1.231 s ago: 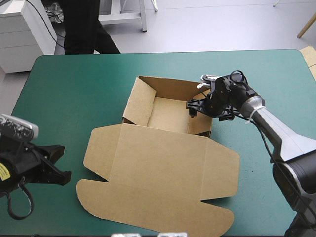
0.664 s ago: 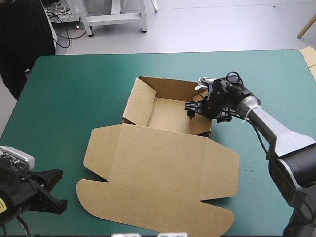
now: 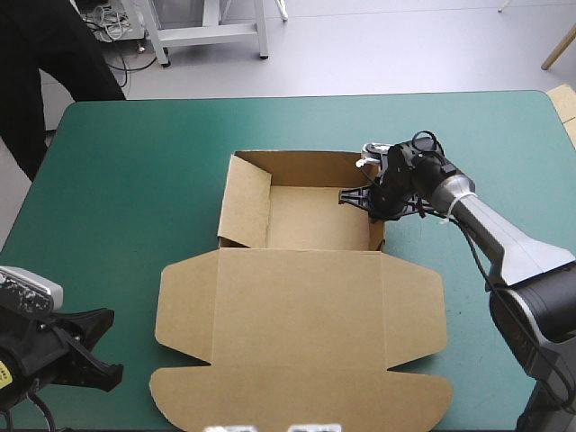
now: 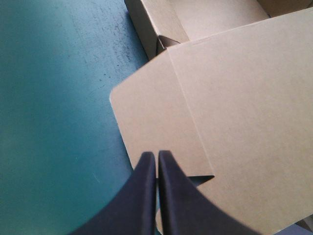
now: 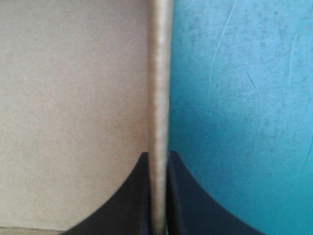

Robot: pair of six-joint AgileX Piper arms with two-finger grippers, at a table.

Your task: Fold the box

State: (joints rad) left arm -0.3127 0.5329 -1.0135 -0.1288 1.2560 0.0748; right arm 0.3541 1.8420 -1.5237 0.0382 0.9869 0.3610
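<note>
At the middle of the teal-green cover (image 3: 135, 153) the brown box (image 3: 270, 216) is seen as an open tray with its lid (image 3: 301, 306) spread flat toward the near edge. Compared with the earlier high views, where the whole sheet sat skewed, the box is now squared up: the tray's walls and the lid's fold run parallel to the table's edges, and the lid's near flap is brought level with the near edge. The right gripper (image 3: 372, 200) is kept at much the same spot as just before, its black fingers (image 5: 183, 205) pinched all but together on the tray's right wall (image 5: 159, 73), board inside and cover outside. The left gripper (image 4: 157, 155) is found at the near left corner as just before, fingers pressed together with nothing between them, high above the bare cover, left of the lid's left side flap (image 4: 156, 117).
</note>
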